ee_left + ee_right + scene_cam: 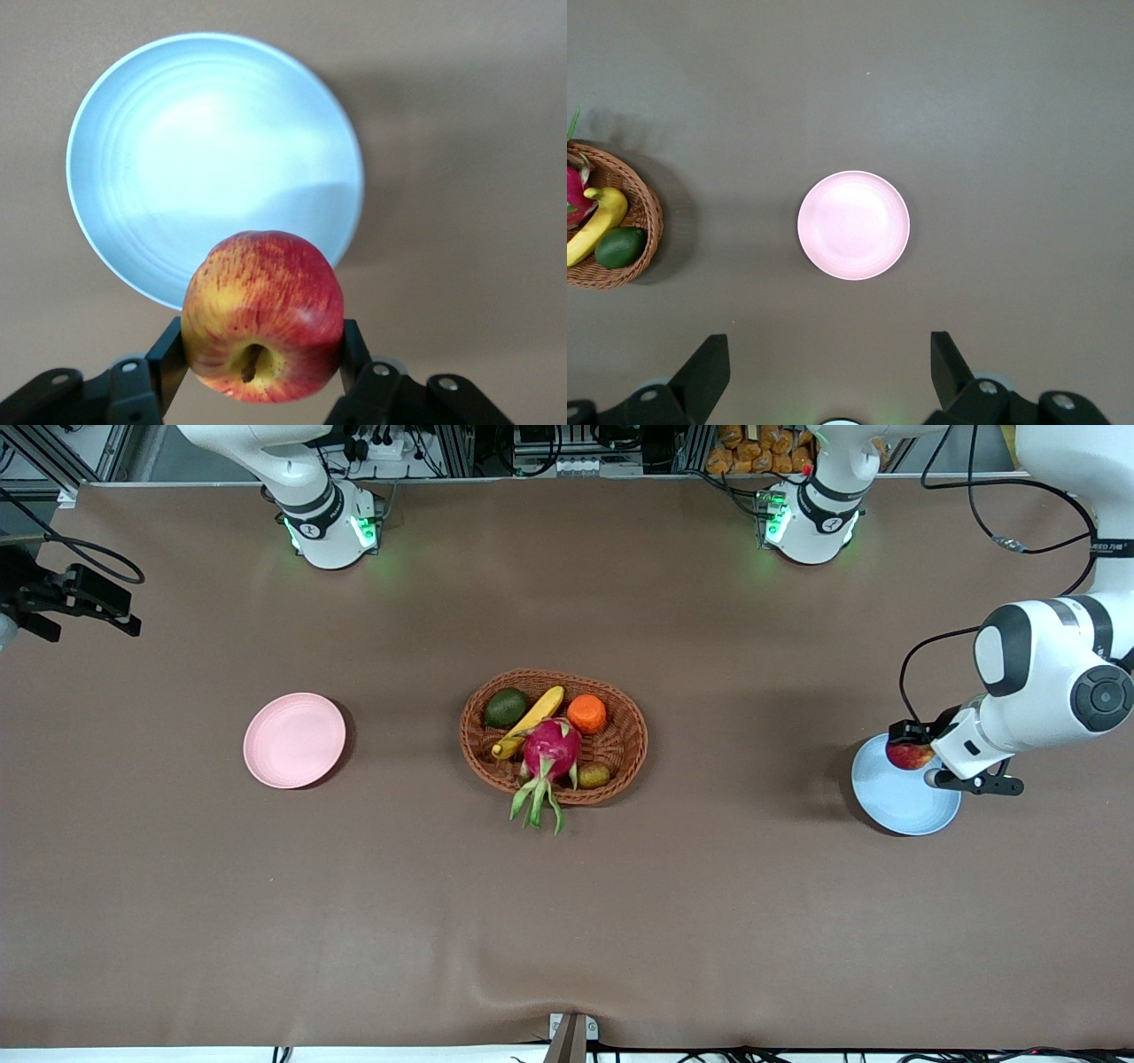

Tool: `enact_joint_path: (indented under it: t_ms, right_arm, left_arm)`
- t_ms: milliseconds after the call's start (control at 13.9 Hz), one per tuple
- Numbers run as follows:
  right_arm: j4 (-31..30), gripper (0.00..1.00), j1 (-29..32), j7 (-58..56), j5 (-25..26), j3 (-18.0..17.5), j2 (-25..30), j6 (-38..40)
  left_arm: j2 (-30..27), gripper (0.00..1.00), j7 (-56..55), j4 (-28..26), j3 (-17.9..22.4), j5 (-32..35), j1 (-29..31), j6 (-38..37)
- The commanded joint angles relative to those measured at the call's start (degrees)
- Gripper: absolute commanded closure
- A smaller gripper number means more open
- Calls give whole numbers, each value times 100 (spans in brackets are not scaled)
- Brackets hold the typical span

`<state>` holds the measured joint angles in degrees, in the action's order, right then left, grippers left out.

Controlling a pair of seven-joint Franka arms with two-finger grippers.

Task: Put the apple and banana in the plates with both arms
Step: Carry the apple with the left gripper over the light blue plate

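Brown cloth covers the table (354, 921), and on it we count two plates, one basket and two arms. We see the left gripper (263, 354) over the blue plate (895, 806) at the left arm's end of the table, its two fingers (168, 359) clamped on either side of one red and yellow apple (263, 316); the apple hangs above the plate's edge, and we think it is not touching the plate, though the front view is too cramped to be sure. The pink plate (294, 740) lies toward the right arm's end, well apart from the basket. We find the right gripper (830, 376) high over the table near that pink plate, its two fingers spread wide with nothing between them; this arm waits. The wicker basket (629, 735) sits in the middle between the two plates. In it we count five fruits: one banana (530, 722), one dragon fruit (551, 749), one orange (586, 714), one avocado (506, 708) and one small brownish-green fruit (594, 775).
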<state>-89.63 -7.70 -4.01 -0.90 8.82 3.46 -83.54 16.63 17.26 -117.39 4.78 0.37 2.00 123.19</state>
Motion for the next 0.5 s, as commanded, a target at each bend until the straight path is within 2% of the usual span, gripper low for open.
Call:
enact_joint_path:
  t_ms: [0, 433]
  right_arm:
    - [-125, 0, -13, -21, -51, 6, 128, 22]
    - [-116, 0, -13, -4, -59, 6, 128, 13]
  left_arm:
    - [332, 71, 857, 14, -74, 121, 398, 468]
    - [658, 71, 999, 383, -117, 121, 284, 478]
